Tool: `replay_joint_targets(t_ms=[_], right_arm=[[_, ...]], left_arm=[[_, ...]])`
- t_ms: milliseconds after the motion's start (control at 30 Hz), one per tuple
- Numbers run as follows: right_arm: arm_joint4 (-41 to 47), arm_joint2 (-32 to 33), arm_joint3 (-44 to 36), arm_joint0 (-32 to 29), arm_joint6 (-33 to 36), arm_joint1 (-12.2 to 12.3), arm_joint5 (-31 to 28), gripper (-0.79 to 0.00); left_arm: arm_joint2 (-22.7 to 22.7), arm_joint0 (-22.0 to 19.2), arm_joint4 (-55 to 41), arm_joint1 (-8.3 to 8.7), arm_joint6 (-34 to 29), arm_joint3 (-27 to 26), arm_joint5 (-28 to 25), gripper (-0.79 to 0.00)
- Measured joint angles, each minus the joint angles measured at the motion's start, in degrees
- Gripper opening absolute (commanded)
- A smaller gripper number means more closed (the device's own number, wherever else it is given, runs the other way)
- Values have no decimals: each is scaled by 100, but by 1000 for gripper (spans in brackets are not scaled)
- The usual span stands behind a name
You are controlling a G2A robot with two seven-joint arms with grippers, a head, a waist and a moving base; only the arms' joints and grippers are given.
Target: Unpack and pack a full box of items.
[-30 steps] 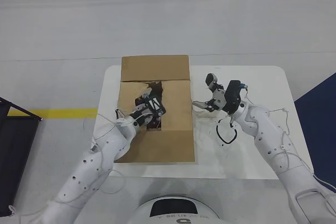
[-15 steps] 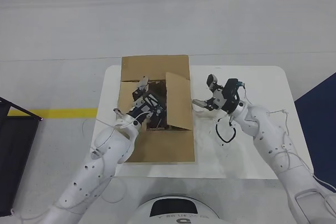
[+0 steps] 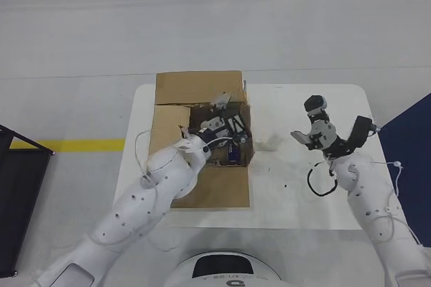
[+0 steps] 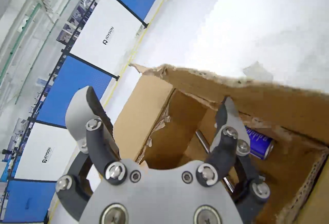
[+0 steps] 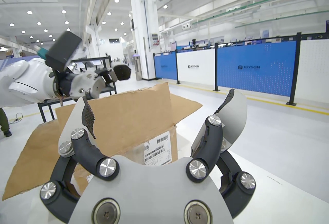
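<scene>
A brown cardboard box (image 3: 201, 183) stands open on the left half of the white table (image 3: 302, 194). Its near and far flaps lie folded outward, and the flap on the right-hand side stands upright (image 5: 123, 112). My left gripper (image 3: 228, 118) (image 4: 159, 112) hangs open over the box's right-hand wall, holding nothing. Inside the box lie a blue can (image 4: 258, 144) (image 3: 232, 151) and a thin metal rod (image 4: 205, 142); other contents are hidden. My right gripper (image 3: 309, 123) (image 5: 160, 109) is open and empty above the table, to the right of the box and apart from it.
A white label (image 5: 158, 149) is stuck on the box's right outer wall. A small pale scrap (image 4: 257, 72) lies on the table just beyond that wall. A black frame (image 3: 7, 201) stands on the floor at the left.
My left gripper moved from the box's middle to its right-hand wall, and the right flap went from lying shut to standing up. My right gripper drew back to the right, away from the box.
</scene>
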Motion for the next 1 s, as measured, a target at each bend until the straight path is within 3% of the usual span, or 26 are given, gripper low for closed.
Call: replay_joint_targets(t_ms=[233, 333, 433, 533, 800, 1000], right_arm=[[-249, 110, -70, -106, -189, 23, -26, 0], [-327, 27, -64, -21, -103, 3, -52, 0], [-447, -63, -83, 87, -5, -7, -197, 0], [-452, -168, 15, 273, 192, -24, -368, 0], [-486, -712, 209, 806, 1149, -154, -285, 0], [241, -1015, 958, 1272, 2951, -255, -207, 0]], left_arm=[[690, -651, -265, -333, -181, 870, 106, 0], [676, -753, -297, -394, -163, 1092, 236, 0], [389, -679, -406, -376, -74, 1054, 498, 0], [-132, -373, -421, -260, 109, 815, 685, 0], [-2242, 1211, -526, 188, 814, -122, 645, 0], [-3559, 2242, -1109, 345, 1409, -500, 495, 0]])
